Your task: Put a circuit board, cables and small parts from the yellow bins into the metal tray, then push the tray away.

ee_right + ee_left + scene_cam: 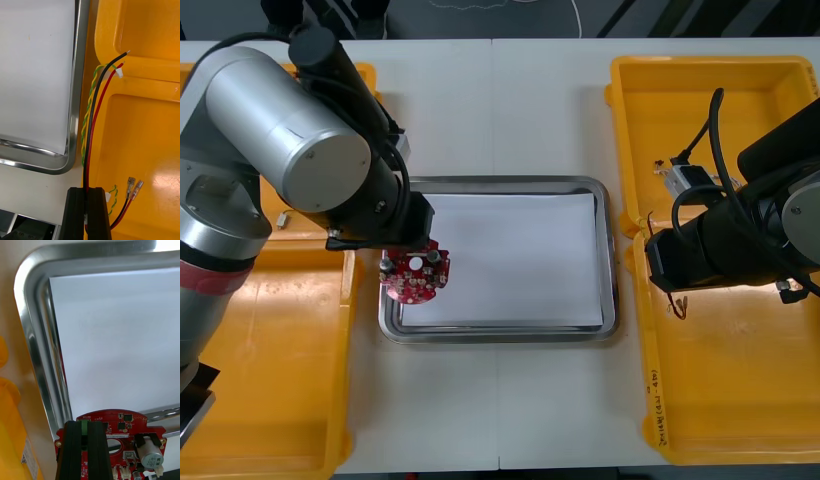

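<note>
Writing: a white strip label (118, 435) on the round red circuit board (123, 422) is carrying fine print, too small to read. A sticker (28, 459) on the left yellow bin (9, 427) and dark markings (658, 400) on the rim of the right near bin (740, 400) are also not legible.

Left gripper (85, 424): the black fingers are pinching a green connector on the circuit board, the pads nearly meeting on it. Most of the disc is sticking out to one side of the fingers, carrying a grey cylinder (150, 452), small chips and a central hole. The board is hanging over the left edge of the metal tray (37, 352). Past the fingertips the tray's flat white inside (120, 341) is lying bare within a shiny, rolled, rounded rim.

Right gripper (88, 189): the fingers are pressing in on a black and red cable (93, 116), which is running straight out past the tips to stripped ends. A twisted yellow and green cable (88, 108) is trailing alongside it. Two clear-sleeved terminals (134, 186) are lying just beside the fingers in the glossy moulded bin. The tray's rim is sitting on the fingers' other side, close by.
</note>
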Action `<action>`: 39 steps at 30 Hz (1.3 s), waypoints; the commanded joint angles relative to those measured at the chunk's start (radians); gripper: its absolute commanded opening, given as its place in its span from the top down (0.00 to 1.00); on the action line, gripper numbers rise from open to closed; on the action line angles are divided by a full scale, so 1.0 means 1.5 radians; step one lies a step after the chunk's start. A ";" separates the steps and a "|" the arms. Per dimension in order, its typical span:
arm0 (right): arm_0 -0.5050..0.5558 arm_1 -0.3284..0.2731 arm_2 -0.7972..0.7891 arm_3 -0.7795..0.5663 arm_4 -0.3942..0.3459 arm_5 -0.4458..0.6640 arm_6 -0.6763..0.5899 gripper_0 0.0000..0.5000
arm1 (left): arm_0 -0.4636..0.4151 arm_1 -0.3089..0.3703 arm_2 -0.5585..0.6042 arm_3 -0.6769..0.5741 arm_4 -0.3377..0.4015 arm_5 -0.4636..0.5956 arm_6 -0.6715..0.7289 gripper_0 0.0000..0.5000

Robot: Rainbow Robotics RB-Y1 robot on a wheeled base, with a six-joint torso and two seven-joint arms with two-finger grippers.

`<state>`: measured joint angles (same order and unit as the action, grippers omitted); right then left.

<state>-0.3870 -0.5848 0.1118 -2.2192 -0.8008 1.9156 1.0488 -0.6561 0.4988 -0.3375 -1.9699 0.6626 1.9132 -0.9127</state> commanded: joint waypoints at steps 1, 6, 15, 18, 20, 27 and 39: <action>-0.018 -0.019 0.008 -0.007 0.003 0.003 -0.009 1.00 | -0.028 -0.020 -0.035 0.024 -0.018 -0.022 0.024 1.00; -0.018 -0.019 0.008 -0.007 0.003 0.003 -0.009 1.00 | -0.028 -0.033 -0.062 0.053 -0.029 -0.062 0.013 1.00; -0.018 -0.019 0.008 -0.007 0.004 0.003 -0.006 1.00 | -0.028 -0.056 -0.090 0.099 -0.057 -0.101 -0.008 1.00; -0.018 -0.019 0.008 -0.007 0.004 0.003 -0.006 1.00 | -0.028 -0.056 -0.100 0.105 -0.062 -0.109 -0.012 1.00; -0.018 -0.018 0.007 -0.007 0.004 0.003 -0.006 1.00 | -0.027 -0.056 -0.102 0.106 -0.062 -0.109 -0.015 1.00; -0.018 -0.015 0.007 -0.007 0.007 0.003 -0.006 1.00 | -0.027 -0.056 -0.119 0.124 -0.072 -0.114 -0.021 1.00; -0.018 -0.014 0.008 -0.007 0.009 0.003 -0.003 1.00 | -0.017 -0.056 -0.131 0.139 -0.088 -0.135 -0.032 1.00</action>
<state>-0.3872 -0.5848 0.1119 -2.2192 -0.7958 1.9156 1.0489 -0.6576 0.4340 -0.5192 -1.7505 0.5491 1.7320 -0.9111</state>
